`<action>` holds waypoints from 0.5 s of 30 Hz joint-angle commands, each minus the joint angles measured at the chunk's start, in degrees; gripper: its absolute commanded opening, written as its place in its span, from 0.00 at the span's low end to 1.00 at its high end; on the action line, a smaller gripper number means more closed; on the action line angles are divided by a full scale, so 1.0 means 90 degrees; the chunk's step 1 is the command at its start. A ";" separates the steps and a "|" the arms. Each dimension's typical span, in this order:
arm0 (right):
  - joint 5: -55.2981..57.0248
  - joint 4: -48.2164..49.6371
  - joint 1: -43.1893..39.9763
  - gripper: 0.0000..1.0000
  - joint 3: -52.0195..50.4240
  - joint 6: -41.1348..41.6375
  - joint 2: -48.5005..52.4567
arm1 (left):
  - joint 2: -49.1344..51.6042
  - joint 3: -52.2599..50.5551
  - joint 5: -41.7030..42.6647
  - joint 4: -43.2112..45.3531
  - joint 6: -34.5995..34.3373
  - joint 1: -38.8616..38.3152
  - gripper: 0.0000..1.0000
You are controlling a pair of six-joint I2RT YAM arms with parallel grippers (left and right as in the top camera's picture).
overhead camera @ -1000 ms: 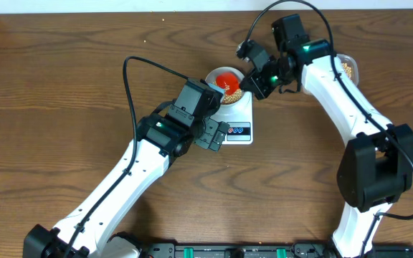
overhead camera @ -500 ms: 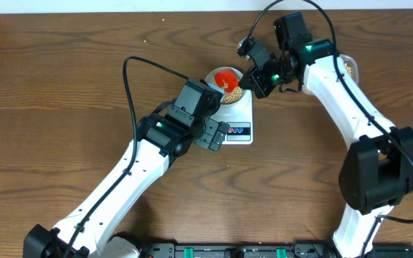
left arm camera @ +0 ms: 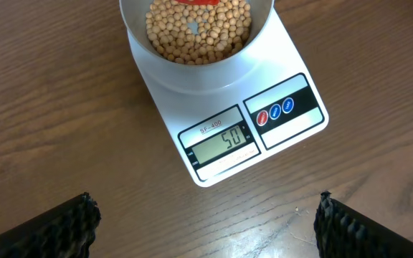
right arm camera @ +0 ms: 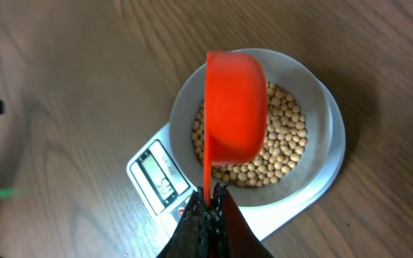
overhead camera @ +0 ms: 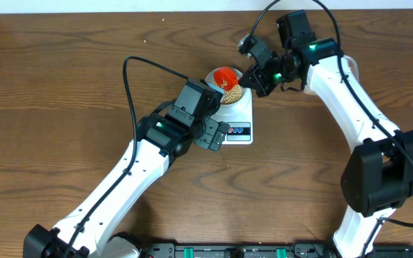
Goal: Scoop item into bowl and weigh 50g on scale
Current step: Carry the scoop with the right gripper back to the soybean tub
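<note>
A red scoop [right arm camera: 235,107] hangs over beans [right arm camera: 285,147], hiding part of bowl [right arm camera: 320,107]

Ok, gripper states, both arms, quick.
Left gripper: open, holding nothing.
Right gripper: shut on the red scoop, at its handle.

Lighting: bright, even, seemingly from above; shadows soft.
Overhead view: sharp.
Left wrist view: white rectangular digital scale [left arm camera: 192,107] crisp, display legible.
Right wrist view: orange-red plastic scoop [right arm camera: 235,107] sharp; brown wooden table [right arm camera: 63,64] blurred leftward.
</note>
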 commanded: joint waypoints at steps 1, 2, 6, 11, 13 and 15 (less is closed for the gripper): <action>-0.0872 -0.0027 -0.0345 0.01 0.0114 0.0185 -0.0185 | 0.0005 0.0019 -0.0017 -0.0015 -0.0010 0.0019 0.98; -0.1081 -0.0024 -0.0430 0.01 0.0114 0.0226 -0.0185 | 0.0005 0.0019 -0.0017 -0.0017 -0.0010 0.0019 0.98; -0.2091 -0.0032 -0.0862 0.01 0.0114 0.0282 -0.0185 | 0.0005 0.0019 -0.0017 -0.0017 -0.0010 0.0019 0.98; -0.3002 -0.0155 -0.1528 0.01 0.0114 0.0325 -0.0187 | 0.0005 0.0019 -0.0017 -0.0017 -0.0010 0.0019 0.98; -0.3019 -0.0262 -0.1780 0.01 0.0114 0.0321 -0.0202 | 0.0005 0.0019 -0.0017 -0.0017 -0.0010 0.0019 0.98; -0.3014 -0.0384 -0.2052 0.01 0.0114 0.0313 -0.0245 | 0.0005 0.0019 -0.0017 -0.0015 -0.0007 0.0019 0.98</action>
